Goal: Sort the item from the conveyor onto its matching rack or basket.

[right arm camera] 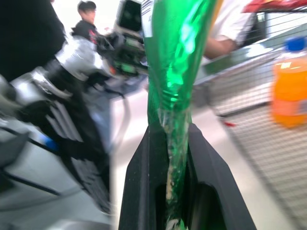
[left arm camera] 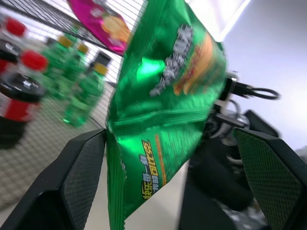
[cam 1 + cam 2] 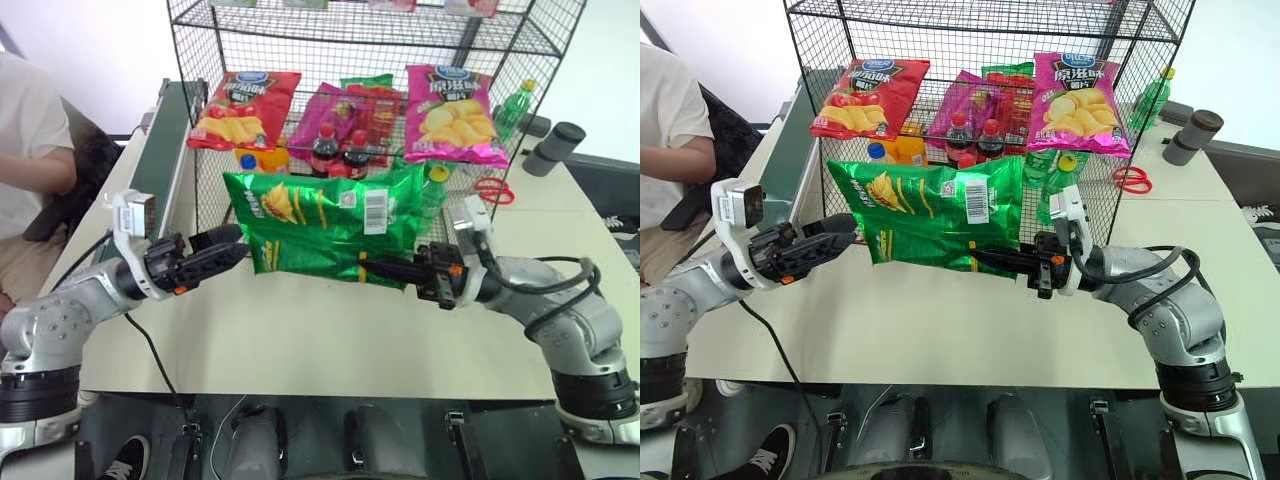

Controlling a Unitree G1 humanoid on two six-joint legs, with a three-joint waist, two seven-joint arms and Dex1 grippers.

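The shiny green crisp bag [image 3: 325, 225] hangs above the white desk [image 3: 330, 335] before the black wire-grid rack [image 3: 370, 60] — right gripper [image 3: 372, 268] clamped on its lower edge, left gripper [image 3: 222, 243] spread wide — released.

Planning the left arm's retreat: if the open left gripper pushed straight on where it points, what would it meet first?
Most likely the green crisp bag, whose edge sits between the left gripper's open fingers. The right gripper pinches its far edge.
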